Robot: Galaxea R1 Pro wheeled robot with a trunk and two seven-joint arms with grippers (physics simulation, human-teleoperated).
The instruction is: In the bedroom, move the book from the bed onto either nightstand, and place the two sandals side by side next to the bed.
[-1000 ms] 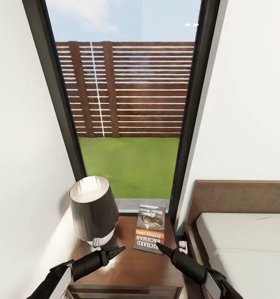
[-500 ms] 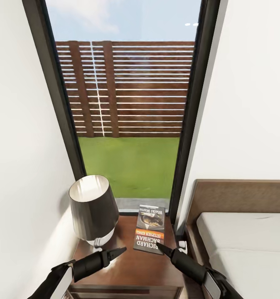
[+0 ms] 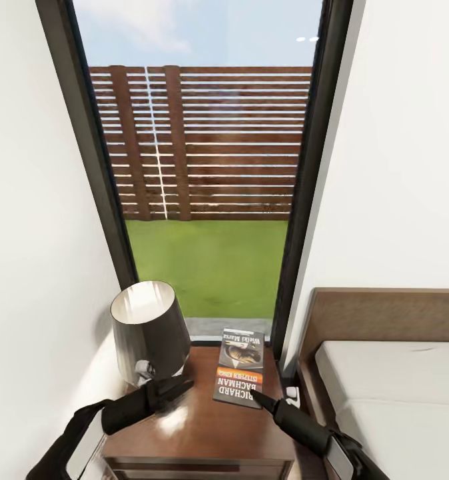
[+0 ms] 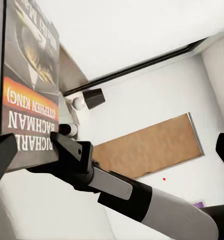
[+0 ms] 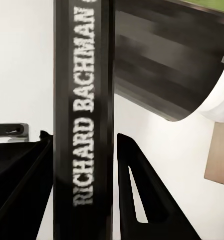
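Observation:
The book is held above the dark wooden nightstand, close to the window. My right gripper is at the book's near edge. In the right wrist view its fingers sit on either side of the book's spine, shut on it. My left gripper is open and empty over the nightstand's left part, just in front of the lamp. The left wrist view shows the book cover with the right gripper at its edge. The bed is to the right. The two sandals are out of view.
A dark-shaded lamp stands on the nightstand's back left corner, very near my left arm. A tall black-framed window rises behind the nightstand. White walls close in on both sides. The bed's brown headboard stands against the right wall.
My left arm has moved forward and to the left, so its gripper now sits in front of the lamp base. The right arm and the book have not moved.

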